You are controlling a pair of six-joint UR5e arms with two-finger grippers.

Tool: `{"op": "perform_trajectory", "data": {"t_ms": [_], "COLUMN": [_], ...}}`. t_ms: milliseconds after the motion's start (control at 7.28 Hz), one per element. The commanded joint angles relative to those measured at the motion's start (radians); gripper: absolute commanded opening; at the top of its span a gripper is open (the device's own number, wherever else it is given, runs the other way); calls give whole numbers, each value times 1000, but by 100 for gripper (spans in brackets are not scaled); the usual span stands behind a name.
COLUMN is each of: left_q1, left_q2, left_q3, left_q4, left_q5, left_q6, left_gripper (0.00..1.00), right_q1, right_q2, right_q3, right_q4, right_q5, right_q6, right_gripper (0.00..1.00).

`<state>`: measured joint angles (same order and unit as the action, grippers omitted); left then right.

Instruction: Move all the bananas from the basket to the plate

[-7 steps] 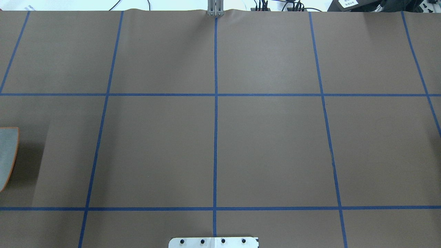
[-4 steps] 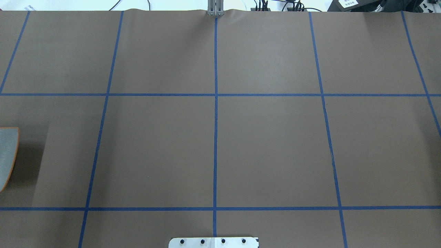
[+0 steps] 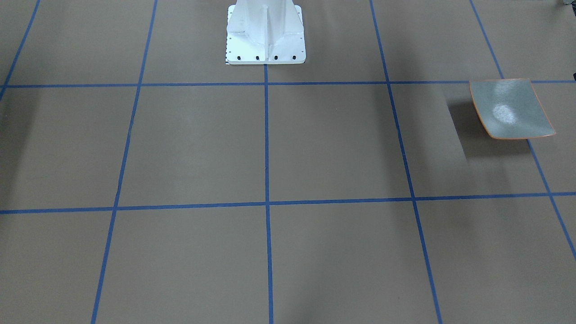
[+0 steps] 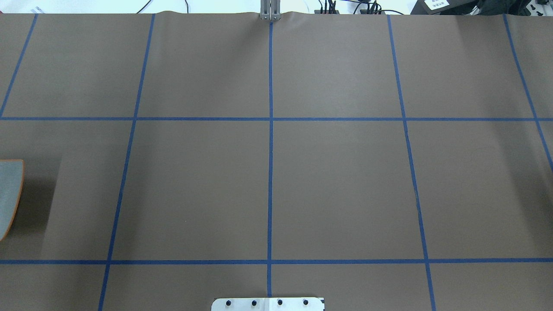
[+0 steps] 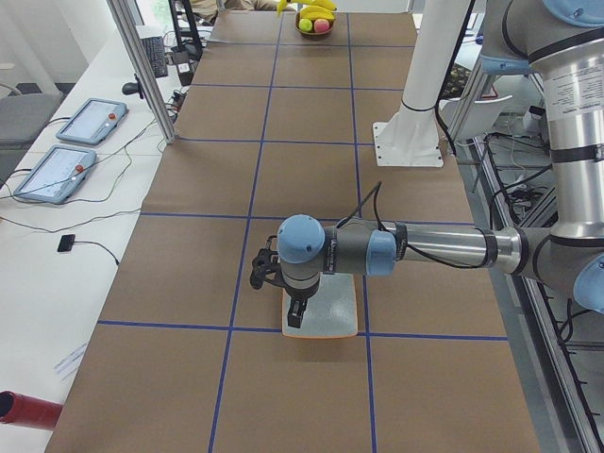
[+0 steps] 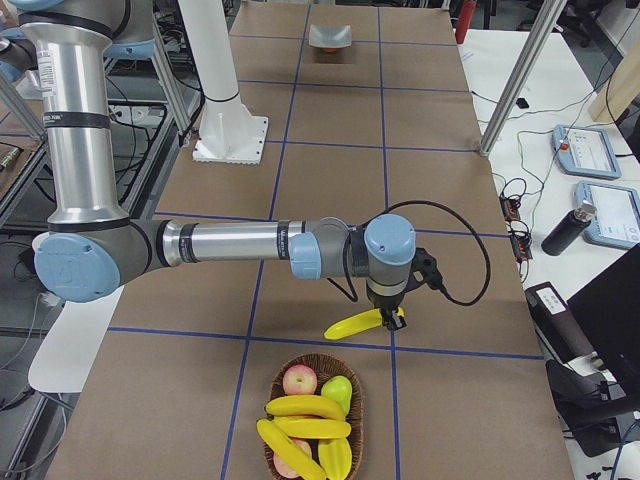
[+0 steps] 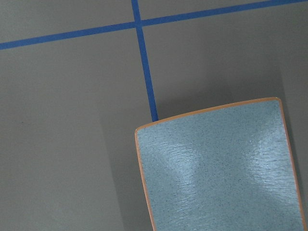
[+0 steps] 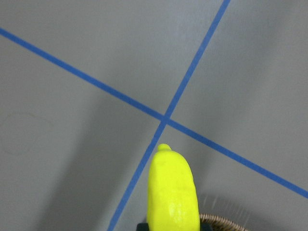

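Note:
The grey-green plate [image 3: 510, 110] with its orange rim lies bare at the table's left end; its edge shows in the overhead view [image 4: 9, 194]. My left gripper [image 5: 294, 316] hangs just above the plate [image 5: 330, 316]; I cannot tell whether it is open or shut, and the left wrist view holds only the plate [image 7: 216, 168]. At the other end my right gripper [image 6: 395, 318] is shut on one yellow banana [image 6: 355, 324], held above the table just short of the wicker basket [image 6: 310, 357]. That banana [image 8: 172, 192] fills the bottom of the right wrist view. Three bananas [image 6: 305, 407] lie in the basket.
An apple [image 6: 299, 380] and a green fruit [image 6: 340, 392] share the basket. The white robot pedestal [image 3: 265, 31] stands at the middle of the near edge. A side table with tablets [image 5: 90, 121] and a metal post [image 5: 142, 66] runs along the far side.

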<state>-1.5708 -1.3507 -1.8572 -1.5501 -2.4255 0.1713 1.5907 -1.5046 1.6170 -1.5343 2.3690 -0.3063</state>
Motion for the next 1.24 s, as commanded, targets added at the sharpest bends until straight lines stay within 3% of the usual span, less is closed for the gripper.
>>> {"op": "perform_trajectory", "data": {"t_ms": [0, 275, 549, 824, 1099], "left_q1": [0, 0, 0, 2, 26], "left_q2": [-66, -97, -129, -182, -202], "left_q3": [4, 6, -5, -5, 0], "left_q4": [-42, -152, -197, -237, -386], "left_q5": [-1, 0, -3, -3, -15], "left_q6": [-2, -4, -59, -149, -254], "left_gripper": [100, 100, 100, 100, 100], "right_q1": [-93, -245, -381, -518, -673], "right_q2": [79, 177, 240, 321, 413], "right_q3": [50, 75, 75, 86, 167], "right_q4": [0, 35, 229, 360, 367], "right_q5": [4, -5, -19, -109, -263], "right_q6": [247, 527, 900, 1245, 1573], "right_gripper": [0, 0, 0, 0, 0]}}
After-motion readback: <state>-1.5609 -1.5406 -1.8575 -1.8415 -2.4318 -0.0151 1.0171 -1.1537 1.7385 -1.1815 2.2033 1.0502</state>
